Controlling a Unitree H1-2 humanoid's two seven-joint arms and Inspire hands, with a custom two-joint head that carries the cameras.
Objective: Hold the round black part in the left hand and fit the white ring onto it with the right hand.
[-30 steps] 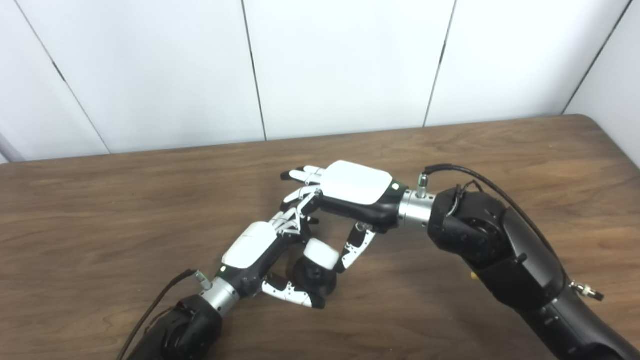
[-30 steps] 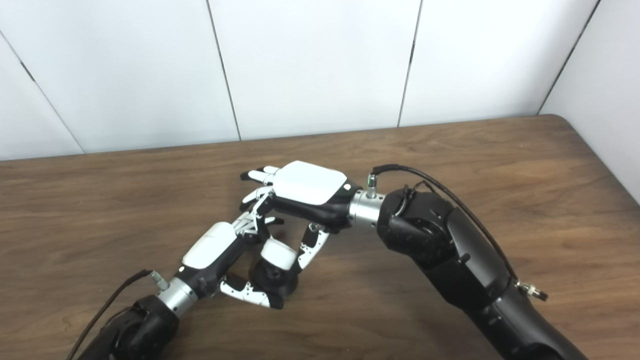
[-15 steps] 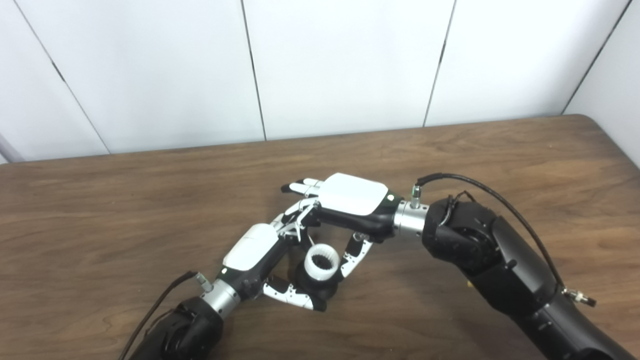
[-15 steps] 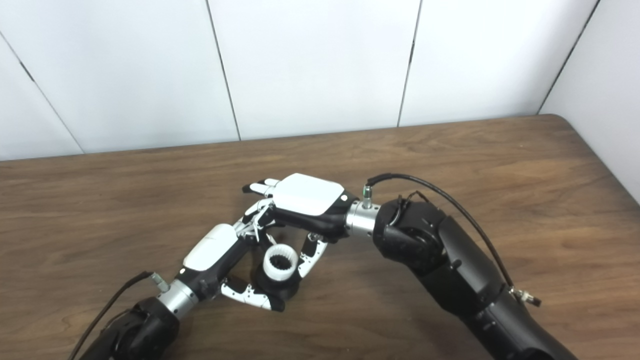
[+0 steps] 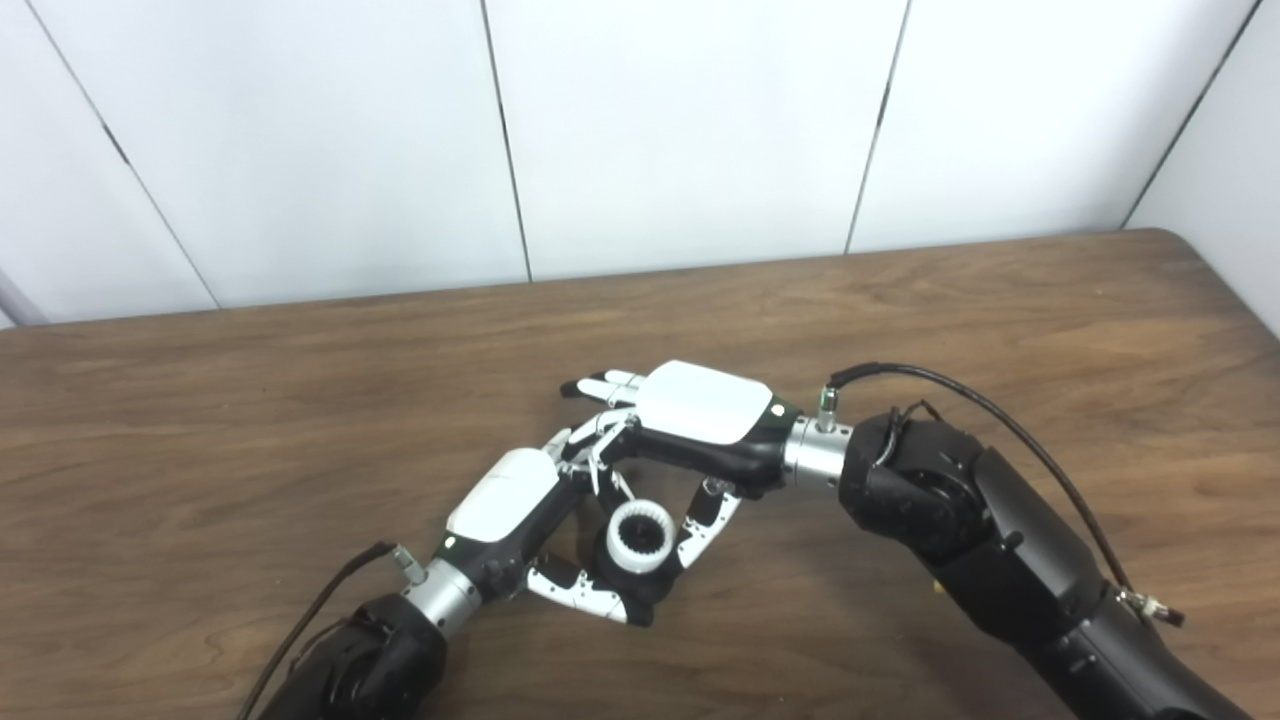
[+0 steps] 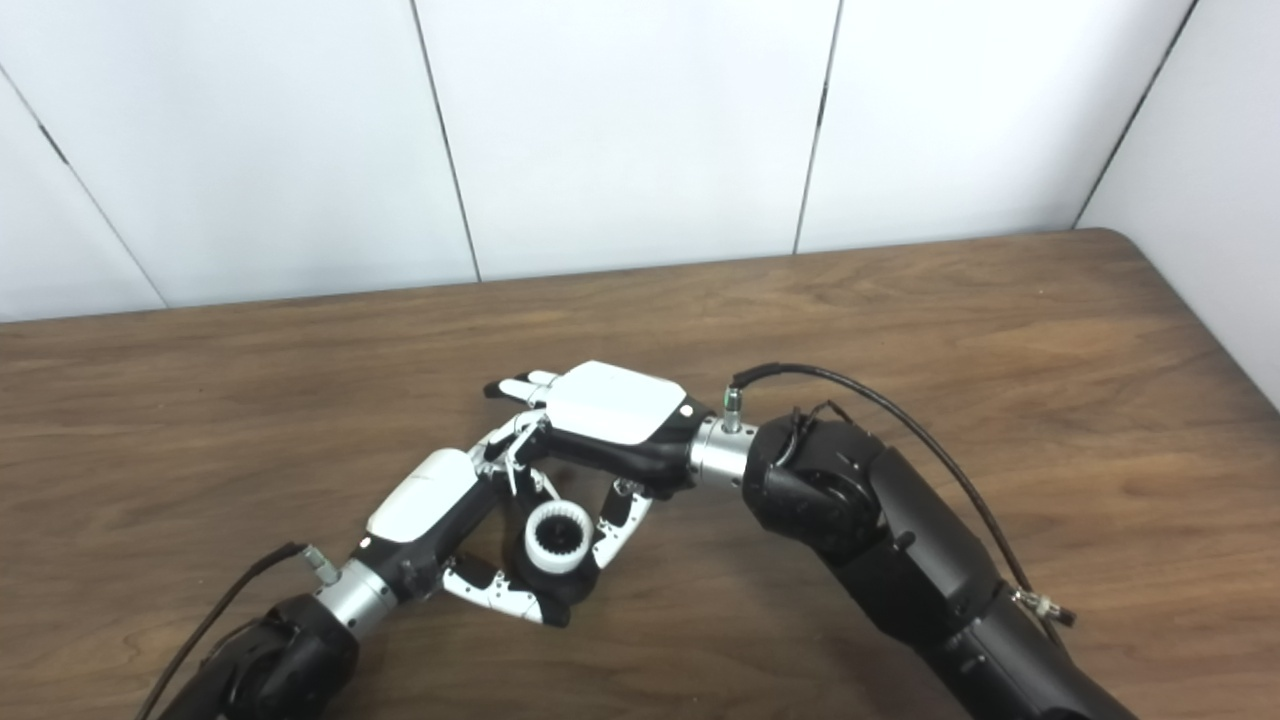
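Your left hand (image 5: pixel 505 508) grasps the round black plastic part (image 5: pixel 655 585) just above the brown wooden table (image 5: pixel 200 430), and the small white toothed plastic ring (image 5: pixel 640 534), probably light, stiff and slippery, sits on it, so your right hand (image 5: pixel 700 420), whose grip I cannot tell, should press its outer rim.

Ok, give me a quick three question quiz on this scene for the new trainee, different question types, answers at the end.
1. True or false: the white ring lies flat on the table, away from both hands.
2. Multiple choice: the round black part is held by A) the left hand, B) the right hand, C) neither.
3. Fill in: the ring's toothed opening faces ____ the camera.

Key
1. False; it sits on top of the black part, between the hands.
2. A; the left hand's fingers wrap round it, while the right hand's thumb rests by the ring.
3. Toward.
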